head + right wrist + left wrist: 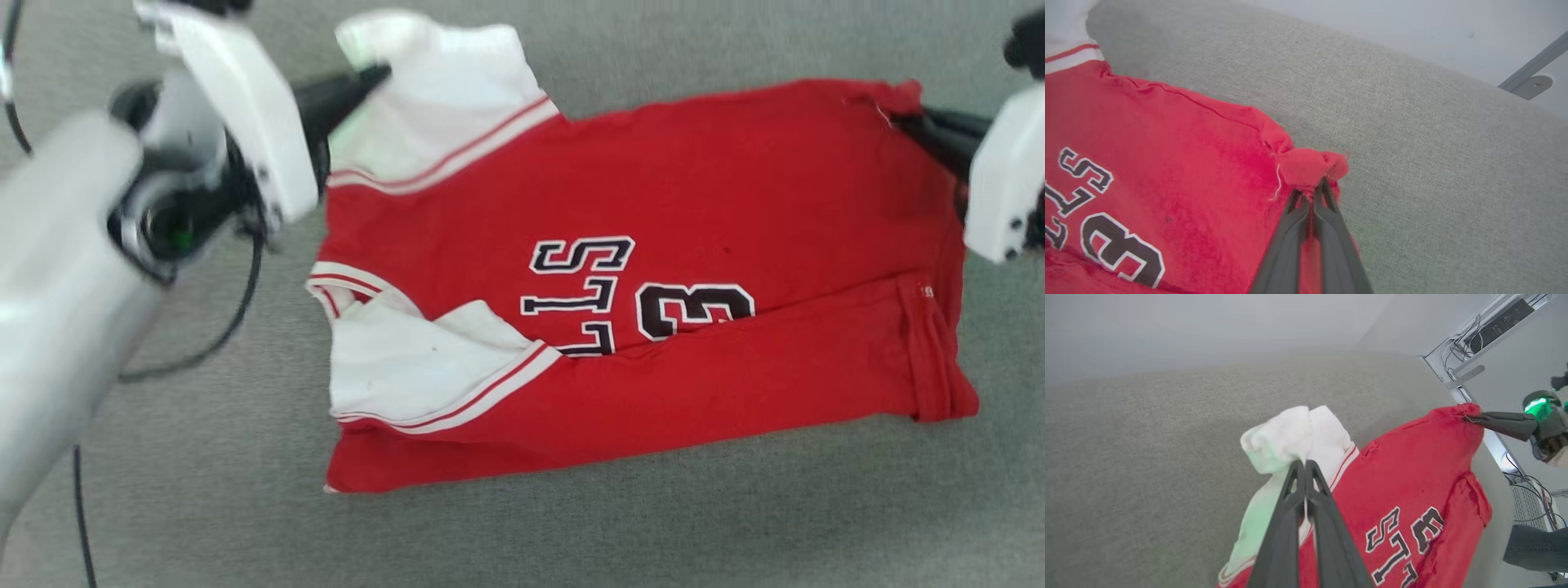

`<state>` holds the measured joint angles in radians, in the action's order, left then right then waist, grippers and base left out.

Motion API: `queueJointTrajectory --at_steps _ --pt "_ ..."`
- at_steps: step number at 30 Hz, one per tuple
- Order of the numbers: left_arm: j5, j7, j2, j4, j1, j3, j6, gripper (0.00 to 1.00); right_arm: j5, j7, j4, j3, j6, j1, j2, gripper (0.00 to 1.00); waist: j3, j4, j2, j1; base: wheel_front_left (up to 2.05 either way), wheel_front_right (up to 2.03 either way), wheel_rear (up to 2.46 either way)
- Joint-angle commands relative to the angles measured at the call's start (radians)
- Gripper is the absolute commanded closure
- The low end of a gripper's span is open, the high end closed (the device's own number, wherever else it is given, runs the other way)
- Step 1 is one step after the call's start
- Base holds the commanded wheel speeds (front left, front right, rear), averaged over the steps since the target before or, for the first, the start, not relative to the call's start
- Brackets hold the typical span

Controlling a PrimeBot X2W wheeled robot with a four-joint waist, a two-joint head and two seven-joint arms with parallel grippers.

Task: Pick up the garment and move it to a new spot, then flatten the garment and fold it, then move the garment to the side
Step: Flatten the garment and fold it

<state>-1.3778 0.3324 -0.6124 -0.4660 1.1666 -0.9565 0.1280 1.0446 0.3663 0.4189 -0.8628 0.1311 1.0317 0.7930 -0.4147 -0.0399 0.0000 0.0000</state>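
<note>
The small soft red shirt with white sleeves and red-and-white striped trim (pixel 694 188) is lying spread across the grey woven fabric surface (pixel 571 531), near its middle. Its collar end is pointing toward the robot's left and its hem toward the right. The near long edge of the shirt is folded over onto the front, so this red fold is covering the lower part of the black letters and the number with white outlines. One white sleeve is resting flat at the near left part of the shirt, turned over with this fold.

The left gripper (pixel 377 75) is clenching the other white sleeve at the far left corner. Its two dark fingers are pressing together, and the white cloth is bunching up just above the tips in the left wrist view. The right gripper (pixel 898 121) is grasping the far right corner of the red hem. The fingers are closing tightly on a small lump of red cloth, which is showing clearly in the right wrist view.

The head view is blurred around both arms, so the two pinched corners are perhaps rising a little from the surface, but I cannot tell this for sure.

At the lower right of the left wrist view, a person's leg in dark blue trousers (pixel 1531 547) is standing beside the surface.
</note>
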Motion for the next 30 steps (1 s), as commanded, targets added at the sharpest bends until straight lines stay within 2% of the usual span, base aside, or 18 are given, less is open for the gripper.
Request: queueJointTrajectory --at_steps 1,3,4,11,16,18,21,30 --pt "-0.019 -0.033 -0.038 0.08 -0.07 -0.008 0.004 1.0 0.015 -0.02 -0.029 0.013 -0.001 -0.053 0.025 1.0 0.064 0.036 0.0 0.0 0.0 0.0 0.0" --pt "-0.034 -0.064 -0.077 0.169 -0.138 -0.016 0.004 1.0 0.026 -0.037 -0.058 0.031 -0.001 -0.108 0.054 1.0 0.089 0.048 0.0 0.0 0.0 0.0 0.0" --pt "-0.034 -0.064 -0.077 0.169 -0.138 -0.016 0.004 1.0 0.026 -0.037 -0.058 0.031 -0.001 -0.108 0.054 1.0 0.089 0.048 0.0 0.0 0.0 0.0 0.0" --pt "-0.062 -0.195 -0.228 0.431 -0.39 -0.036 0.002 1.0 0.05 -0.099 -0.149 0.126 -0.001 -0.338 0.143 1.0 0.145 0.076 0.0 0.0 0.0 0.0 0.0" --pt "-0.057 -0.267 -0.289 0.563 -0.545 -0.073 -0.04 1.0 0.054 -0.135 -0.194 0.218 -0.001 -0.511 0.176 1.0 0.154 0.09 0.0 0.0 0.0 0.0 0.0" --pt "-0.055 -0.284 -0.292 0.595 -0.588 -0.091 -0.058 1.0 0.05 -0.143 -0.208 0.255 -0.001 -0.572 0.172 1.0 0.153 0.094 0.0 0.0 0.0 0.0 0.0" --pt "-0.061 -0.293 -0.266 0.582 -0.63 -0.117 -0.065 1.0 0.003 -0.143 -0.196 0.301 -0.001 -0.642 0.16 1.0 0.145 0.098 0.0 0.0 0.0 0.0 0.0" --pt "-0.035 -0.332 -0.143 0.365 -0.637 -0.148 -0.036 1.0 -0.107 -0.093 -0.173 0.402 -0.001 -0.703 0.022 1.0 0.123 0.083 0.0 0.0 0.0 0.0 0.0"
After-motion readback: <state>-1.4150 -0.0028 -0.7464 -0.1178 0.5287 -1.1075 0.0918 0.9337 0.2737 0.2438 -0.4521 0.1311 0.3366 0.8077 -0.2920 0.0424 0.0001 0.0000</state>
